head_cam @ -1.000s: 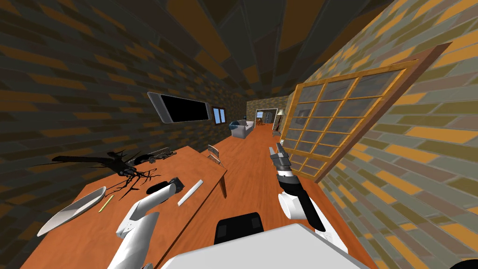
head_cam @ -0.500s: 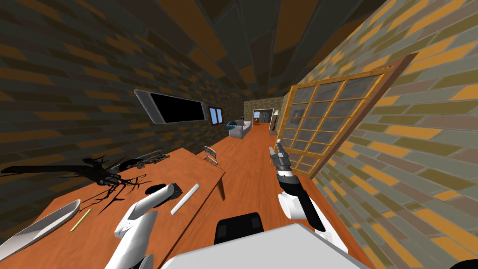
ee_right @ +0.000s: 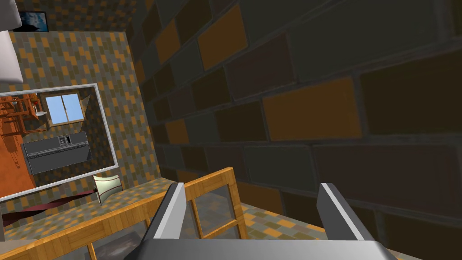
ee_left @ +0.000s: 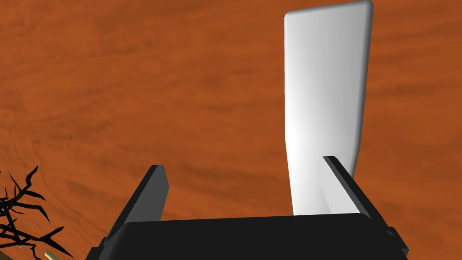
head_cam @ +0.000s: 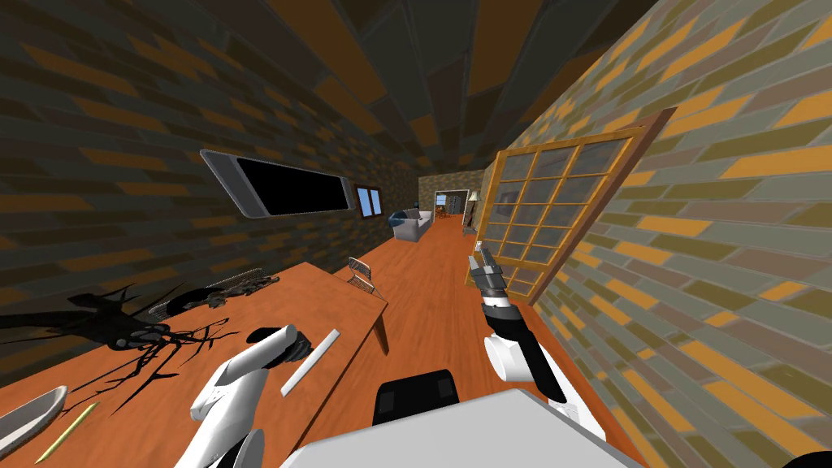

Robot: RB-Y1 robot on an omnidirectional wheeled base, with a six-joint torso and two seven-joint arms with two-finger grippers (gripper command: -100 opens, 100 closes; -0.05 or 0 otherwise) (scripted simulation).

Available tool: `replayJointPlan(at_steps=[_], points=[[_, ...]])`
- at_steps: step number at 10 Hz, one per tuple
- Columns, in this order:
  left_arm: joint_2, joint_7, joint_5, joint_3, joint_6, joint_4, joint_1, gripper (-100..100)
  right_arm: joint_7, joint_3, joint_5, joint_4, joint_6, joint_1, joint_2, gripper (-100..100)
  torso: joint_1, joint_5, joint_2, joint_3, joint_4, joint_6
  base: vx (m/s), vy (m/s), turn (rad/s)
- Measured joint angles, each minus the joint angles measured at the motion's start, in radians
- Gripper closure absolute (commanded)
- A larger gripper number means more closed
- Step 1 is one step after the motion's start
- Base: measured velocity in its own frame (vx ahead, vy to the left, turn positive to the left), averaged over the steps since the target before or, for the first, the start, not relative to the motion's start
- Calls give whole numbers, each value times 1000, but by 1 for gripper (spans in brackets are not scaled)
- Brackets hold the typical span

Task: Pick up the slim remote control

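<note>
One splayed left hand [ee_left: 243, 164] over remote [ee_left: 325, 90]

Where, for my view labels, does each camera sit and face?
Head view: on the head, steeply down over the table; forearms show.
Left wrist view: on the left wrist, facing the table; open left gripper, remote by one finger.
Right wrist view: on the right wrist, by the window; open right gripper.
First two share the remote.

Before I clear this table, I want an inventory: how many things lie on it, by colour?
White: 2, slim remote, dish
Black: 1, bare branches
Yellow: 1, pencil
Grey wire: 2, long rack, small rack
Total: 6
</note>
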Motion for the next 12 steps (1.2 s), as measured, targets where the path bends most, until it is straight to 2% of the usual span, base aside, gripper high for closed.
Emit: replayJointPlan(at_steps=[2,6,7,9,11,12], points=[[2,8,-8,18,55,13,1,-100,0,0,0,0,0,0,0,0,0,0,0,0,0,0,39,15,-96],[40,6,-12,51,103,145,-28,-100,0,0,0,0,0,0,0,0,0,0,0,0,0,0,40,18,-110],[47,10,-15,63,135,165,-30,-100,0,0,0,0,0,0,0,0,0,0,-1,0,0,0,48,26,-30],[62,9,-18,77,158,222,-38,-100,0,0,0,0,0,0,0,0,0,0,0,0,0,0,41,27,-92],[72,8,-19,94,194,255,-35,-100,0,0,0,0,0,0,0,0,0,0,0,0,0,-1,34,26,-39],[93,3,-18,100,191,313,-49,-100,0,0,0,0,0,0,0,0,1,0,0,0,0,-1,38,32,-74]])
